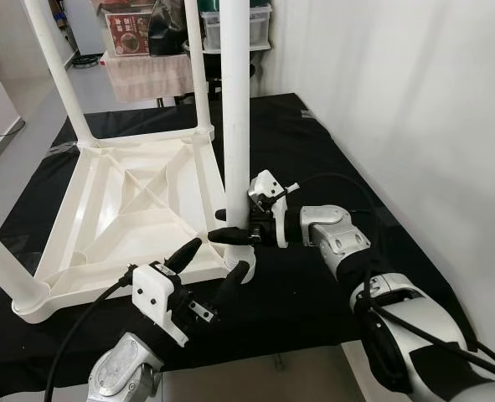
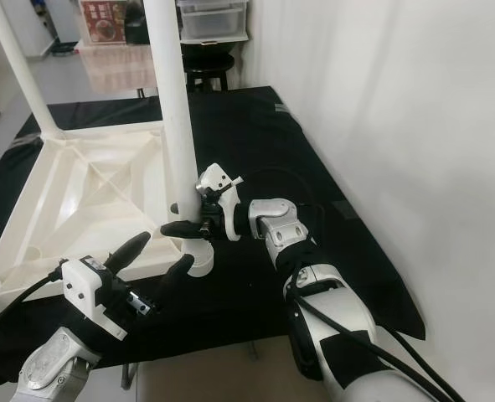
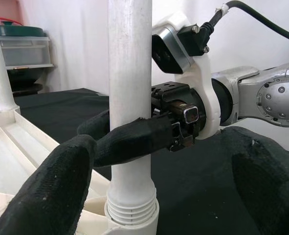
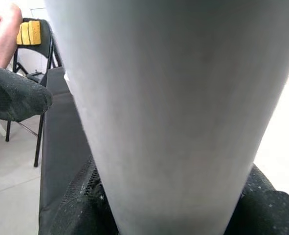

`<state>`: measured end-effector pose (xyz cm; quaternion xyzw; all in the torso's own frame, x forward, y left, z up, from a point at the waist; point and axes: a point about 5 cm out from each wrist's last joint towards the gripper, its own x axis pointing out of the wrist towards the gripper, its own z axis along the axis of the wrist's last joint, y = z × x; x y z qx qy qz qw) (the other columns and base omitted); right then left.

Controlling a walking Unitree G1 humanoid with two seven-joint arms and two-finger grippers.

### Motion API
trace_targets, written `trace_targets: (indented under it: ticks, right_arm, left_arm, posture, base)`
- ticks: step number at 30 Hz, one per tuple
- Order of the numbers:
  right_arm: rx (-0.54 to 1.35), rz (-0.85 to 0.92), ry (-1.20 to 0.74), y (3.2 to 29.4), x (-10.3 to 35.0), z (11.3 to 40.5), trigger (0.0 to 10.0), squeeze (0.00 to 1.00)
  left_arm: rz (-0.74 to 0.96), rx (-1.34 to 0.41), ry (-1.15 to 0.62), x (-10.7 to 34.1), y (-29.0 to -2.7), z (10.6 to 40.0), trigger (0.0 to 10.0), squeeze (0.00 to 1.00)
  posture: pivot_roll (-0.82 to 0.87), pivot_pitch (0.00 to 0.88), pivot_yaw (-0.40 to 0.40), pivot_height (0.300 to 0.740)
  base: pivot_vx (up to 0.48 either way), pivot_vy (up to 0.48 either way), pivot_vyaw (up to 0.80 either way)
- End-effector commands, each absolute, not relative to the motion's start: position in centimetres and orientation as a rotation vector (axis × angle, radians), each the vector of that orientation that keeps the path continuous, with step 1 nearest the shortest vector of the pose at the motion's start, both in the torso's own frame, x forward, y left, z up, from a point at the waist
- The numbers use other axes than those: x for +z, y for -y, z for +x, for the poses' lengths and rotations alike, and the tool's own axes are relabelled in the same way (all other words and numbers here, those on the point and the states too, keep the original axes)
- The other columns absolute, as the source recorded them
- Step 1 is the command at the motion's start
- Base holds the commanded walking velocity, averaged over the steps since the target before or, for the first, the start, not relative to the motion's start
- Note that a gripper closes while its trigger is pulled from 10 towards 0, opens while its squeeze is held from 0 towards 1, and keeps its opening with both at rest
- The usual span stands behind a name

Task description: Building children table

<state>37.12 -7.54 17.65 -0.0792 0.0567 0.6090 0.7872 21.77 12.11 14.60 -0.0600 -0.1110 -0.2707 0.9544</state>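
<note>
A white children's table (image 1: 130, 209) lies upside down on a black mat (image 1: 314, 142). Its near-right leg (image 1: 235, 126) stands upright in the corner socket. My right gripper (image 1: 222, 228) is shut on this leg just above its threaded base (image 3: 132, 208), one finger in front of it and one behind. My left gripper (image 1: 219, 256) is open, low beside the same corner, its fingers (image 3: 51, 186) spread on either side of the leg's base without touching it. In the right wrist view the leg (image 4: 173, 98) is very close between the black pads.
Other legs (image 1: 59, 75) (image 1: 195, 59) (image 1: 4, 268) stand up from the remaining corners. A white wall (image 1: 398, 100) runs along the right. Boxes on a low stand (image 1: 146, 50) sit at the back. A folding chair (image 4: 32, 34) and a person's leg (image 4: 2, 24) are off to the side.
</note>
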Motion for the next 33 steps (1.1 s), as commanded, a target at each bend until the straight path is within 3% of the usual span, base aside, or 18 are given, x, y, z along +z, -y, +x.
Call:
trace_targets:
  ticks: [1,5,7,8,9,11,13,21,22,23,24,25,26,28,30,31,33]
  right_arm:
    - [1.290,-0.173,-0.109,7.5,17.5,37.2,0.0,0.00]
    - [1.163,-0.240,-0.082,8.3,17.3,37.5,0.0,0.00]
    - [0.918,-0.270,-0.090,8.6,16.4,37.9,0.0,0.00]
    - [0.918,-0.270,-0.090,8.6,16.4,37.9,0.0,0.00]
    - [0.634,-0.231,-0.094,8.8,15.9,38.1,0.0,0.00]
    - [0.454,-0.158,-0.131,7.9,14.1,35.1,0.0,0.00]
    - [0.485,-0.185,-0.127,7.1,13.5,33.6,0.0,0.00]
    - [0.459,-0.195,-0.103,6.9,13.5,34.7,0.0,0.00]
    - [0.468,-0.189,-0.104,6.5,13.6,34.8,8.0,0.00]
    - [0.468,-0.189,-0.104,6.5,13.6,34.8,8.0,0.00]
    - [0.471,-0.179,-0.109,6.2,14.0,34.6,10.0,0.00]
    - [0.499,-0.180,-0.112,5.8,14.3,34.5,10.0,0.02]
    - [0.571,-0.149,-0.086,5.2,15.1,34.5,10.0,1.00]
    - [0.704,-0.116,-0.023,4.5,16.5,34.5,10.0,1.00]
    - [0.704,-0.116,-0.023,4.5,16.5,34.5,10.0,1.00]
    - [0.907,-0.116,0.052,4.5,18.1,34.5,10.0,0.37]
    - [1.012,-0.124,0.084,4.8,18.8,34.6,10.0,0.37]
  left_arm:
    - [-0.117,-0.548,0.210,14.5,-12.2,21.5,10.0,0.00]
    - [-0.118,-0.547,0.211,14.5,-12.3,21.5,10.0,0.00]
    - [-0.119,-0.546,0.212,14.6,-12.5,21.4,10.0,0.00]
    - [-0.119,-0.546,0.212,14.6,-12.5,21.4,10.0,0.00]
    - [-0.119,-0.545,0.212,14.6,-12.7,21.4,10.0,0.00]
    - [-0.120,-0.543,0.213,14.7,-12.9,21.5,10.0,0.00]
    - [-0.119,-0.544,0.211,14.6,-13.0,21.5,10.0,0.00]
    - [-0.113,-0.544,0.205,14.4,-13.0,21.9,10.0,0.00]
    - [-0.113,-0.541,0.205,14.4,-13.0,22.0,10.0,0.00]
    - [-0.113,-0.541,0.205,14.4,-13.0,22.0,10.0,0.00]
    - [-0.113,-0.539,0.205,14.3,-13.0,22.0,10.0,0.00]
    - [-0.114,-0.541,0.203,14.3,-13.0,22.0,10.0,0.00]
    - [-0.116,-0.544,0.201,14.3,-13.0,22.0,10.0,0.00]
    - [-0.118,-0.548,0.199,14.3,-12.9,22.0,10.0,0.00]
    - [-0.118,-0.548,0.199,14.3,-12.9,22.0,10.0,0.00]
    - [-0.120,-0.549,0.200,14.3,-12.8,22.0,10.0,0.00]
    - [-0.121,-0.548,0.202,14.3,-12.7,22.0,10.0,0.00]
  posture:
    - [-0.02,0.050,-0.009,0.740]
    - [-0.02,0.057,-0.011,0.740]
    - [-0.03,0.063,-0.013,0.740]
    - [-0.03,0.063,-0.013,0.740]
    - [-0.04,0.071,-0.005,0.740]
    - [-0.05,0.079,0.016,0.740]
    - [-0.06,0.071,0.029,0.740]
    - [-0.05,0.039,0.021,0.740]
    - [-0.05,0.031,0.022,0.740]
    - [-0.05,0.031,0.022,0.740]
    - [-0.05,0.030,0.025,0.740]
    - [-0.05,0.030,0.025,0.740]
    - [-0.04,0.023,0.029,0.740]
    - [-0.04,0.021,0.025,0.740]
    - [-0.04,0.021,0.025,0.740]
    - [-0.03,0.019,0.013,0.740]
    - [-0.03,0.020,0.012,0.740]
  base:
    - [0.000,0.000,0.00]
    - [0.000,0.000,0.00]
    - [0.000,0.000,0.00]
    - [0.000,0.000,0.00]
    - [0.000,0.000,0.00]
    - [0.000,0.000,0.00]
    - [0.000,0.000,0.00]
    - [0.000,0.000,0.00]
    - [0.000,0.000,0.00]
    - [0.000,0.000,0.00]
    - [0.000,0.000,0.00]
    - [0.000,0.000,0.00]
    - [0.000,0.000,0.00]
    - [0.000,0.000,0.00]
    - [0.000,0.000,0.00]
    - [0.000,0.000,0.00]
    - [0.000,0.000,0.00]
